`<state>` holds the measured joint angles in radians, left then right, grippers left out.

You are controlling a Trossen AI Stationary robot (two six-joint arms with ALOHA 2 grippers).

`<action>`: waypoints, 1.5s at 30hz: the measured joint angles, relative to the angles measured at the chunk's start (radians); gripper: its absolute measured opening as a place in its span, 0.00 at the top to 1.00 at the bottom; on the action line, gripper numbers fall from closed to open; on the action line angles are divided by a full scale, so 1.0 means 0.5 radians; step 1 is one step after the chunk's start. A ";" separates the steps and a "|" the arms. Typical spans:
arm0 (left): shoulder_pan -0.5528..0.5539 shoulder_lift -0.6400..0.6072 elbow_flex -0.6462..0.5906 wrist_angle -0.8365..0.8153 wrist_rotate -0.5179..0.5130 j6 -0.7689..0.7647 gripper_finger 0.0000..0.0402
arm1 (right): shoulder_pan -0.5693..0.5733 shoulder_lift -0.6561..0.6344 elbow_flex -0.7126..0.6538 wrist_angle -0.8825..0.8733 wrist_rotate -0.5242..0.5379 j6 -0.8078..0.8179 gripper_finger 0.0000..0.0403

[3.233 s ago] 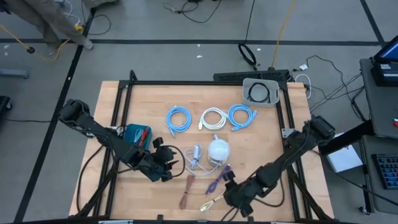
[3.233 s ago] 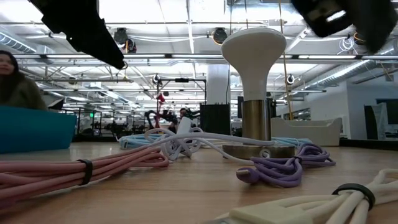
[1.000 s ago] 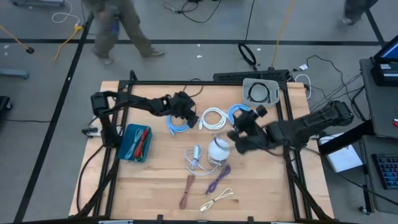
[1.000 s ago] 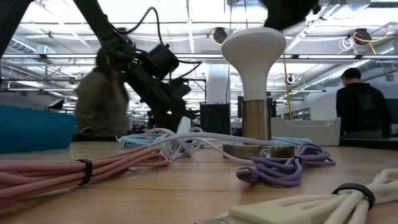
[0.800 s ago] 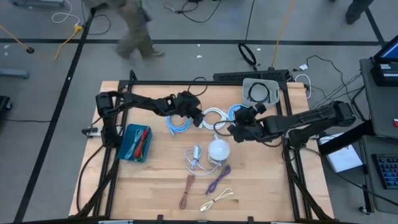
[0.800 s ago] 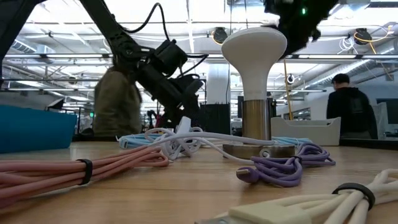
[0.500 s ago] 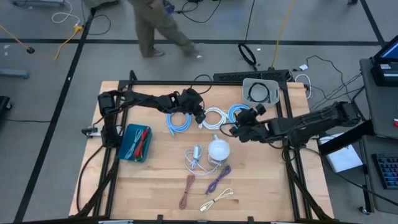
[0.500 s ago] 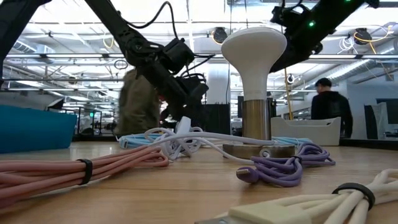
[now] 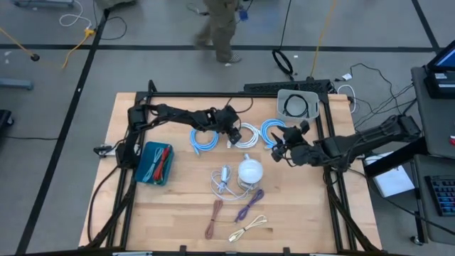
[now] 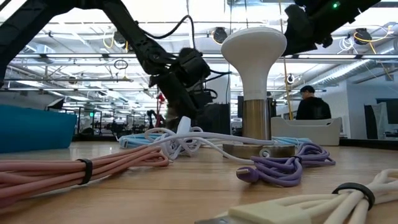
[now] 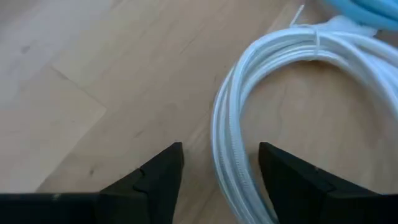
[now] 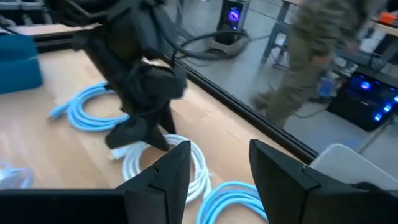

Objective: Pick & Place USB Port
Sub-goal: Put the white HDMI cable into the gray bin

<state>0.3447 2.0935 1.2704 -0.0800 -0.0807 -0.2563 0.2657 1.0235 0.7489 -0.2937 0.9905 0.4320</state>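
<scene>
Left gripper (image 11: 217, 180) is open, fingers straddling the near edge of the white coiled cable (image 11: 292, 118), mid-table between two blue coils. Right gripper (image 12: 214, 168) also open, hovering farther off; left is nearer

Overhead, table-level, two wrist views share white cable (image 11: 249, 99)

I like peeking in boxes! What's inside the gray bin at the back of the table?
The gray bin holds a coiled black cable lying on its floor. Nothing else shows inside, though whatever might sit beneath the coil is hidden.
</scene>
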 joint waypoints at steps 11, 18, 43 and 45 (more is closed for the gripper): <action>-0.090 -0.105 0.059 -0.355 -0.208 0.042 0.92 | 0.041 -0.003 -0.003 0.043 -0.002 -0.001 0.61; -0.252 -0.452 0.063 -0.224 -0.643 0.176 0.92 | 0.063 -0.001 -0.003 0.055 -0.069 0.051 0.61; -0.219 -0.470 0.480 -0.143 -0.640 1.064 0.92 | 0.414 -0.049 -0.319 0.077 0.224 0.602 0.61; -0.324 -0.467 0.479 -0.189 -0.944 1.261 0.92 | 0.320 -0.089 -0.319 0.117 0.144 0.578 0.61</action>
<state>0.1829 1.8602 1.5098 -0.1747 -0.5524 0.3741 0.4260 0.9792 0.5896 -0.2354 1.0627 0.7211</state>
